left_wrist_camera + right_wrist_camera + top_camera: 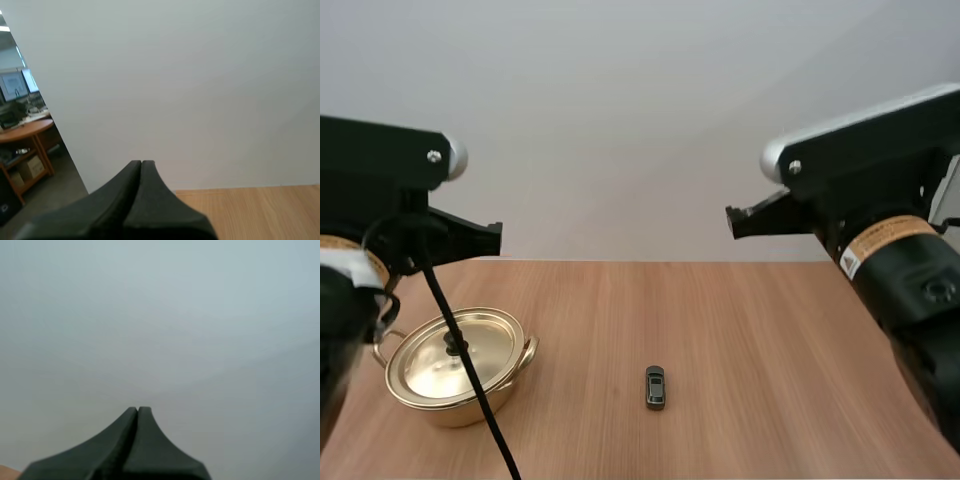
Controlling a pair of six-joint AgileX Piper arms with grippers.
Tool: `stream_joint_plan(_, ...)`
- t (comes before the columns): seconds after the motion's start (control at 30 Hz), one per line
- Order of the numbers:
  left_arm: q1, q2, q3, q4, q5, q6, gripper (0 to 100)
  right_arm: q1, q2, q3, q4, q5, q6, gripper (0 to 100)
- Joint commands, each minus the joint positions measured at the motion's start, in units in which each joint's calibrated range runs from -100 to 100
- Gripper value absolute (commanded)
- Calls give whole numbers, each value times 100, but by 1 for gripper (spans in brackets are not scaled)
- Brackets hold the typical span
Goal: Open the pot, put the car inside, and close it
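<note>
Wooden tabletop (770, 320), seen from my station. My left gripper (141, 165) and right gripper (137, 410) hang high over the far edge, each with its fingers pressed together on nothing. The pot (460, 408) stands near the left edge, toward the near edge. It is polished gold metal, which I judge stiff and slippery. Its lid (420, 368) is on and probably light; I would take it by the dark centre knob (448, 348). The car (655, 387) lies about midway along the near edge, well apart from the pot. I judge it small, rigid and light, best pinched across its narrow sides. Its long axis runs from near edge to far edge; I cannot tell which end is the front.
</note>
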Motion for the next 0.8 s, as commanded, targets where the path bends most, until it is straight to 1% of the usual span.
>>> stream_joint_plan(0.0, 77, 498, -1315, -259, 3950, 343, 0, 131, 2385, -2114, 5166, 9140, -3326, 0)
stream_joint_plan(0.07, 188, 687, -1302, -414, 4492, 415, 0, 189, 2638, -2054, 5454, 9303, -3326, 0)
stream_joint_plan(0.13, 259, 808, -1278, -547, 4924, 482, 0, 189, 2794, -2036, 5486, 9281, -3326, 0)
stream_joint_plan(0.17, 279, 842, -1274, -611, 5052, 613, 0, 189, 2807, -2036, 5486, 9270, -3326, 0)
stream_joint_plan(0.27, 290, 855, -1216, -799, 5113, 1321, 0, 189, 2850, -2024, 5486, 9305, -3255, 0)
stream_joint_plan(0.33, 290, 855, -1199, -812, 5113, 1400, 0, 189, 2850, -2020, 5423, 9305, -3149, 0)
stream_joint_plan(0.37, 290, 855, -1181, -736, 5119, 1402, 0, 189, 2850, -2020, 5373, 9305, -3133, 9)
stream_joint_plan(0.4, 290, 855, -1128, -632, 5119, 1402, 4, 189, 2850, -2020, 5316, 9305, -3133, 26)
stream_joint_plan(0.43, 290, 855, -1068, -523, 5101, 1402, 10, 189, 2850, -2020, 5250, 9305, -3133, 50)
stream_joint_plan(0.47, 290, 855, -974, -400, 5056, 1390, 20, 189, 2850, -2020, 5220, 9305, -3160, 71)
stream_joint_plan(0.5, 290, 855, -869, -257, 5059, 1296, 33, 189, 2850, -2020, 5220, 9305, -3253, 99)
stream_joint_plan(0.53, 290, 855, -782, -158, 5059, 1199, 51, 189, 2850, -2020, 5220, 9305, -3376, 100)
stream_joint_plan(0.57, 290, 878, -674, -68, 5059, 1098, 74, 189, 2850, -2020, 5220, 9305, -3474, 100)
stream_joint_plan(0.6, 290, 878, -567, -43, 5033, 1054, 98, 189, 2850, -2020, 5224, 9289, -3500, 100)
stream_joint_plan(0.63, 290, 878, -481, -43, 4931, 1084, 100, 189, 2850, -2020, 5269, 9289, -3500, 100)
stream_joint_plan(0.77, 290, 878, -119, -102, 4509, 1105, 100, 189, 2850, -2020, 5632, 9188, -3500, 100)
